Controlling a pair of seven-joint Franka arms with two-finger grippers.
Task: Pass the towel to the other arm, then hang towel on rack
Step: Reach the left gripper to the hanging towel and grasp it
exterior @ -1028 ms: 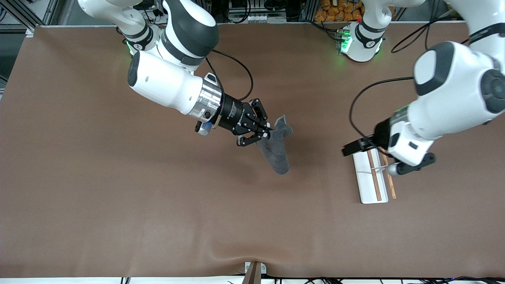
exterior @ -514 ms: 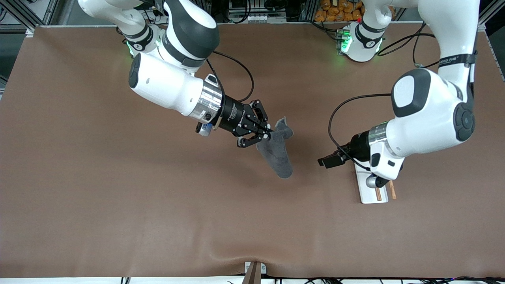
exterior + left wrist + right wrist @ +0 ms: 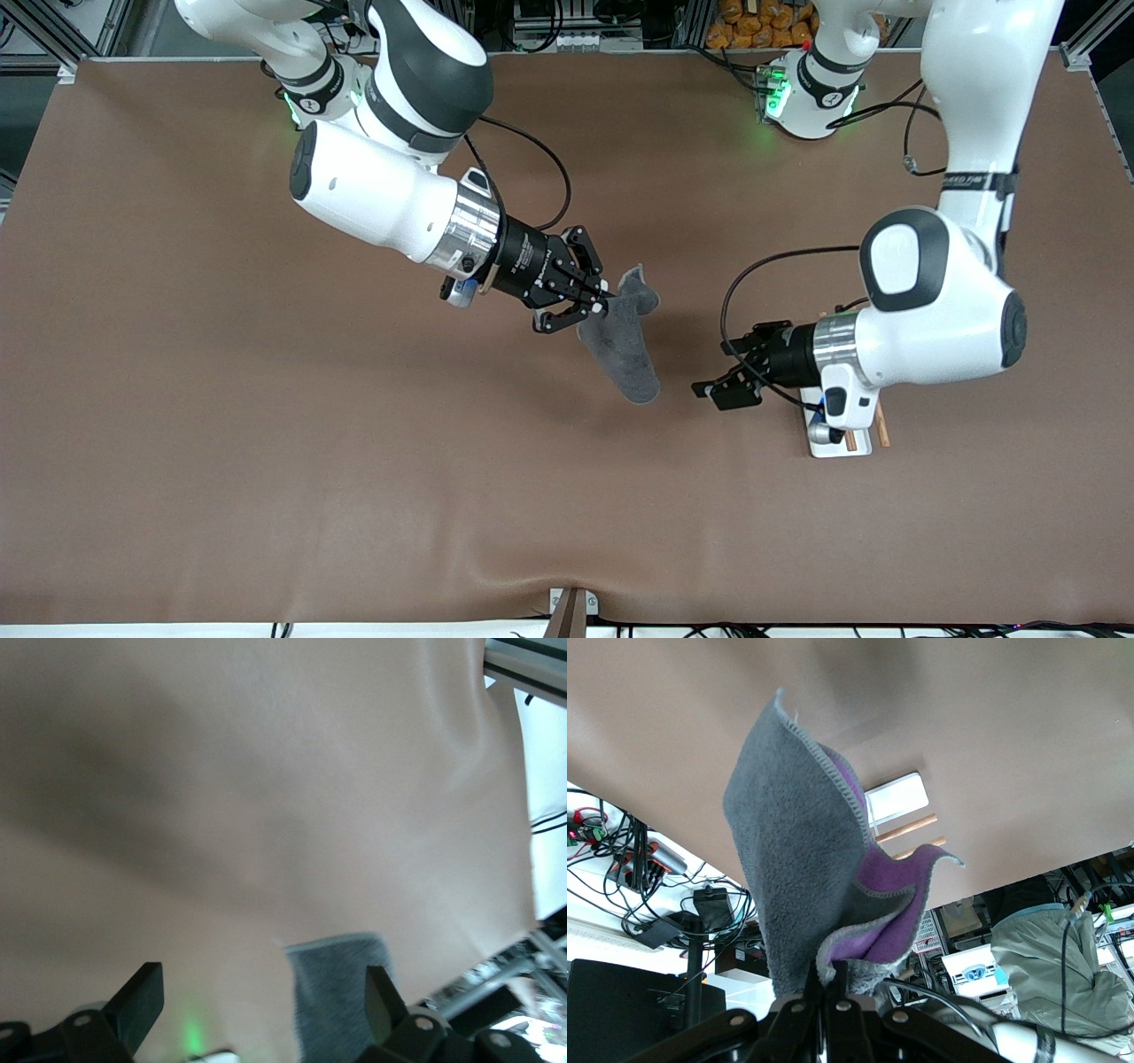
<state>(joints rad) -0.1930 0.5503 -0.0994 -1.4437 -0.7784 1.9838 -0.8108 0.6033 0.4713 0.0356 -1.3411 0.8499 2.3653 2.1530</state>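
We see the right end effector (image 3: 599, 303) clenched on one corner of the dark grey towel (image 3: 625, 350), which hangs in the air above the middle of the brown tabletop (image 3: 266, 425). The left end effector (image 3: 722, 383) hovers beside the towel, its 2 fingers (image 3: 142, 997) spread wide and holding nothing. The white rack (image 3: 837, 440) sits under the left arm, toward that arm's end of the tabletop.

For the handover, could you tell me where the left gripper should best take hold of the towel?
Probably the free lower end of the towel. The right gripper pinches its upper corner, so the cloth hangs clear. The open left gripper could come in level from the rack's end of the table.
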